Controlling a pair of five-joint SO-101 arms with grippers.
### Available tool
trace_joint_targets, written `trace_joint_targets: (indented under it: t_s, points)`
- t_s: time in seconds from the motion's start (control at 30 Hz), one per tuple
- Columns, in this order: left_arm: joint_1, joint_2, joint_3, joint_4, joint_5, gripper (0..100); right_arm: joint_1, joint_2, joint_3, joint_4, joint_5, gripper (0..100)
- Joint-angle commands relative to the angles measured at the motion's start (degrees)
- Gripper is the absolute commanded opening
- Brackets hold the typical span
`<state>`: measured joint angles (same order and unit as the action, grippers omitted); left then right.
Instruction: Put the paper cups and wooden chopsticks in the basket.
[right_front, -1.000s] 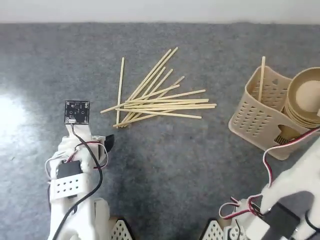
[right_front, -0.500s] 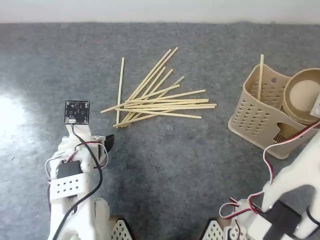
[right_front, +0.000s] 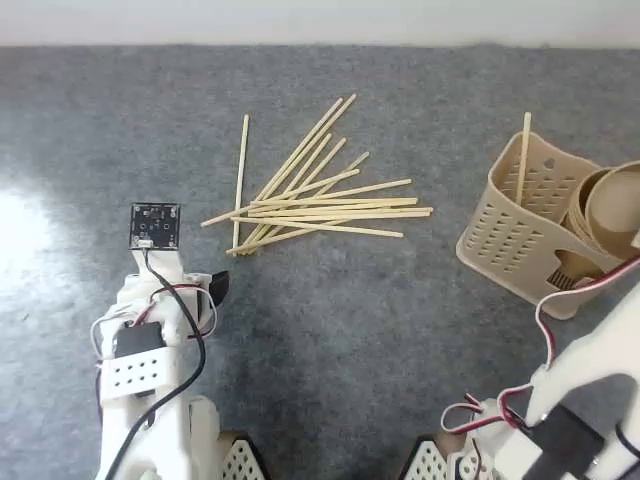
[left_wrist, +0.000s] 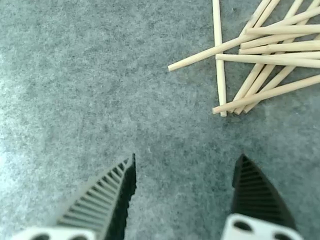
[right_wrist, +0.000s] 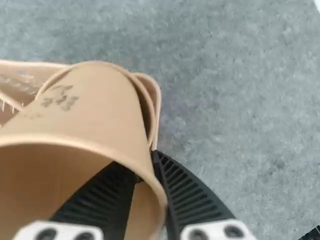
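Several wooden chopsticks lie in a loose pile on the grey carpet at centre. One chopstick stands in the beige perforated basket at the right. A stack of paper cups leans in the basket's right part. My right gripper is shut on the cup's rim, one finger inside and one outside, with the basket's wall behind it. My left gripper stands open low over bare carpet, a short way from the near ends of the chopsticks.
The left arm sits at the front left, the right arm at the front right, partly over the basket's near corner. Grey carpet covers the table between the arms and the pile. A pale wall edge runs along the back.
The paper cup stack has tilted and shifted down in the basket, with the right arm moving along. The left arm and the chopstick pile have not moved.
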<state>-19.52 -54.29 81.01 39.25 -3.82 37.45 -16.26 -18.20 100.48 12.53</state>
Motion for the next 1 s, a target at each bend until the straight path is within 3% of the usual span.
trace_joint_targets:
  t_s: [0.0, 0.17, 0.8, 0.97]
  points:
    - [0.1, -0.2, -0.5, -1.1, 1.0, 30, -0.9, 0.3, 3.9, -1.4, 0.5, 11.8]
    - [0.3, -0.2, -0.5, -1.1, 1.0, 30, -0.7, -0.1, 4.5, -4.4, 0.7, 19.3]
    - [0.4, -0.2, -0.5, -1.1, 1.0, 30, -1.0, -0.4, -13.5, -4.6, 0.9, 19.4]
    - [0.4, -0.2, -0.4, -1.1, 1.0, 30, -4.3, -0.4, -16.4, -4.6, 1.0, 19.4]
